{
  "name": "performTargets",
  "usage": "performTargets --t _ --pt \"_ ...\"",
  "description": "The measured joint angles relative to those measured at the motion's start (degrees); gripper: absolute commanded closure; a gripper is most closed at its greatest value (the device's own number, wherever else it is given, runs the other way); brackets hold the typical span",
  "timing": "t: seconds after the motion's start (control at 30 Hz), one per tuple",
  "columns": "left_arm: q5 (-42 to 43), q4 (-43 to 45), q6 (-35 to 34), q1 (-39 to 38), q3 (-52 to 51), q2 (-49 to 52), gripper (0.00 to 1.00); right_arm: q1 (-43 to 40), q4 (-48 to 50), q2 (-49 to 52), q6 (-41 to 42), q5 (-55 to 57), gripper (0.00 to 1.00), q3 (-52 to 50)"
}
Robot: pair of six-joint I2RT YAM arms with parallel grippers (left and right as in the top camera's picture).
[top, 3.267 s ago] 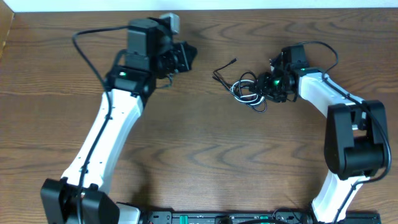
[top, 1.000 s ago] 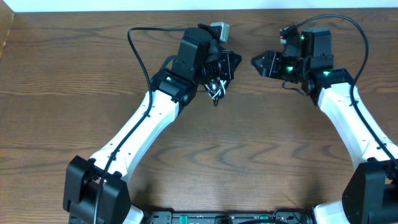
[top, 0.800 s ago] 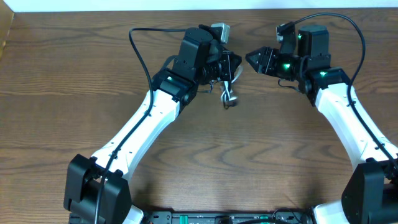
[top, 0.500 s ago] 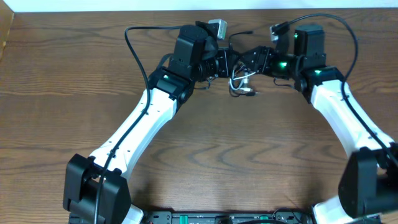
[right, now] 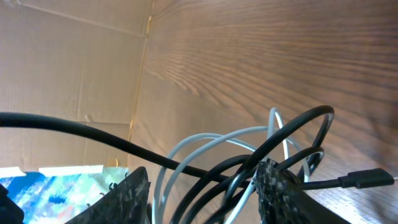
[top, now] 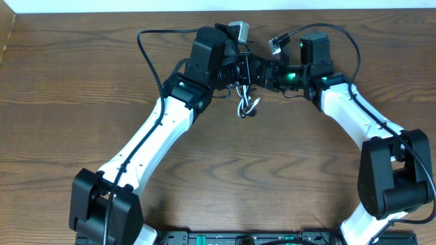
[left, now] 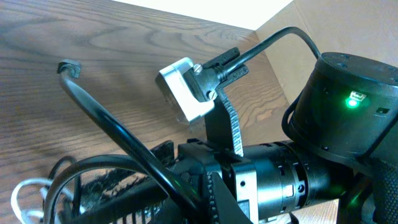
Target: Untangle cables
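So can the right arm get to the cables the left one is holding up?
Probably yes. The right gripper sits right next to the left gripper, which holds the cables, and some loops run between its open fingers. Nothing blocks it.

Brown wood surface [top: 286,177], wavy dark grain, soft even light. Thin white strip [top: 102,5] along far edge. Tan cardboard wall [right: 68,68] standing at surface side, with colourful blue picture patch [right: 56,186] low down.

Even, soft light with faint shadows on the table [top: 61,102]; wrist views slightly blur the nearby cables [right: 249,155].
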Motion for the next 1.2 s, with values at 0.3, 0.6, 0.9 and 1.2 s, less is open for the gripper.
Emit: performTargets --t 0.3,0.6,0.9,1.2 --pt "0.5 3.0 -1.6 1.0 0.0 0.0 0.93 1.9 -0.8 1.7 0.2 -1.1 0.53 0.0" --pt "6.4 12.2 -6.3 4.4 -0.1 -0.3 0.93 2.9 -1.4 9.6 1.0 -0.5 0.65 0.0" --pt "7.7 12.4 -7.5 11.1 -0.1 -9.9 0.93 2.8 -3.8 13.2 1.2 3.4 0.66 0.0" --pt "6.7 8.5 -7.6 12.0 -0.1 -11.6 0.92 2.0 -3.3 13.0 -4.7 3.7 0.57 0.0"
